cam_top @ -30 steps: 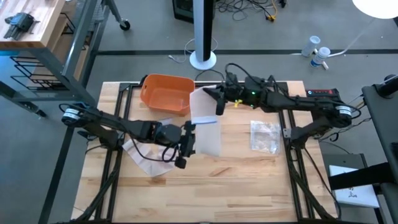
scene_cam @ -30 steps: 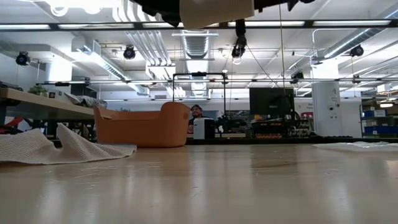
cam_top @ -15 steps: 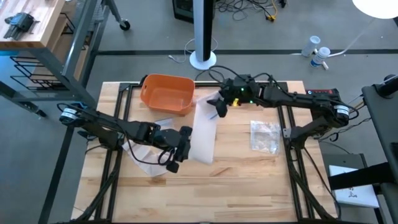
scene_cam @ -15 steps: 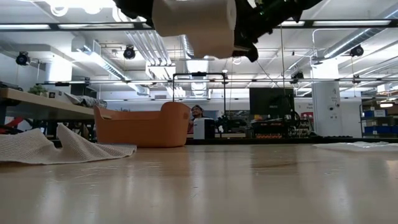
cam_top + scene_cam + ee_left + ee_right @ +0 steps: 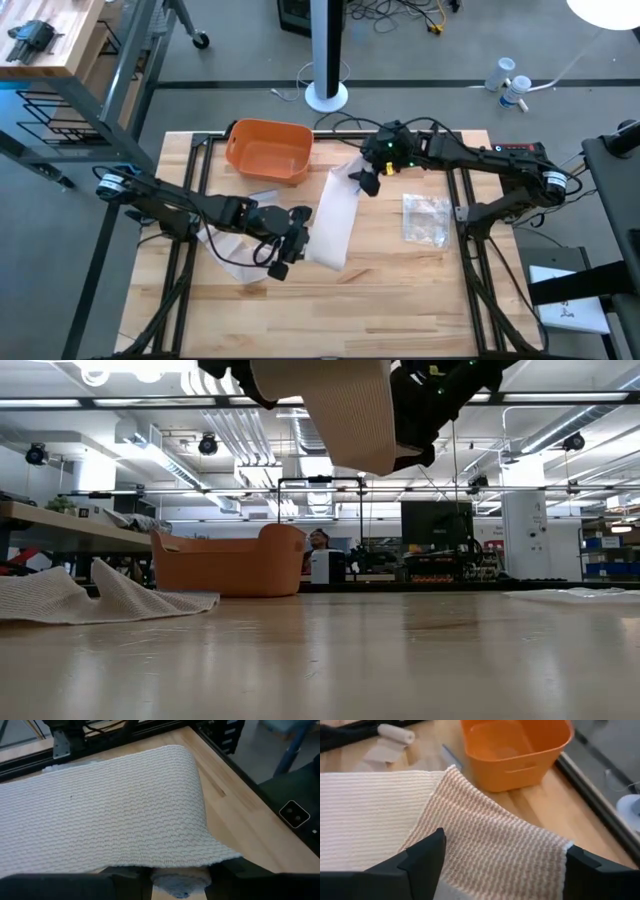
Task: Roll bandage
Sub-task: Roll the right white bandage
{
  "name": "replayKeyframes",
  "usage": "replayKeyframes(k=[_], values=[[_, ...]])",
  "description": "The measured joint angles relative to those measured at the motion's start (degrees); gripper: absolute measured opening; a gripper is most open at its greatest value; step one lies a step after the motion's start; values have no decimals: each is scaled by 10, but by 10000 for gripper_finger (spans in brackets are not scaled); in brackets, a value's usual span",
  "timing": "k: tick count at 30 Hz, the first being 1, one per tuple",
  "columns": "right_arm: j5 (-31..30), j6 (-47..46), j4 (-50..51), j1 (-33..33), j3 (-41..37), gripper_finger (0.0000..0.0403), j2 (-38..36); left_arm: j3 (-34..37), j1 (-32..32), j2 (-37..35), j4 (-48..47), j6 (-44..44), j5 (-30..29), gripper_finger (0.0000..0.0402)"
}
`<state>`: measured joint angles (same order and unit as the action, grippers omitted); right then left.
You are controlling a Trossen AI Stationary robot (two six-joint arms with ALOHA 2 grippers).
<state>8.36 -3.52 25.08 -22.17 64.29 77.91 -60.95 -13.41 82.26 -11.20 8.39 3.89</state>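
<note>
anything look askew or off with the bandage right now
Yes: the bandage hangs slanted between the left claw and right claw, and in the right wrist view one corner is folded over on itself.

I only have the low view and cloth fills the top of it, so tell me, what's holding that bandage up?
Observer: Both arms. The bandage stretches from the left hand to the right hand, beside the orange bin.
Operator: Is any of it rolled yet?
Observer: A small roll sits at the left hand, seen in its wrist view.
Operator: Anything on the table's right side?
Observer: A clear plastic bag lies flat there.
</note>
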Motion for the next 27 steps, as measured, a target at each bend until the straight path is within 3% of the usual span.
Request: replayKeyframes(k=[4, 7, 17, 27], values=[[75, -34, 0, 0, 0, 312, 0, 0, 1, 0, 1, 1, 1, 115], [98, -66, 1, 0, 0, 324, 0, 0, 2, 0, 0, 5, 1, 115], [98, -100, 81, -5, 2, 333, -27, 0, 2, 0, -20, -37, 58, 115], [95, -74, 68, 5, 0, 334, -31, -5, 1, -4, -17, -56, 110, 115]])
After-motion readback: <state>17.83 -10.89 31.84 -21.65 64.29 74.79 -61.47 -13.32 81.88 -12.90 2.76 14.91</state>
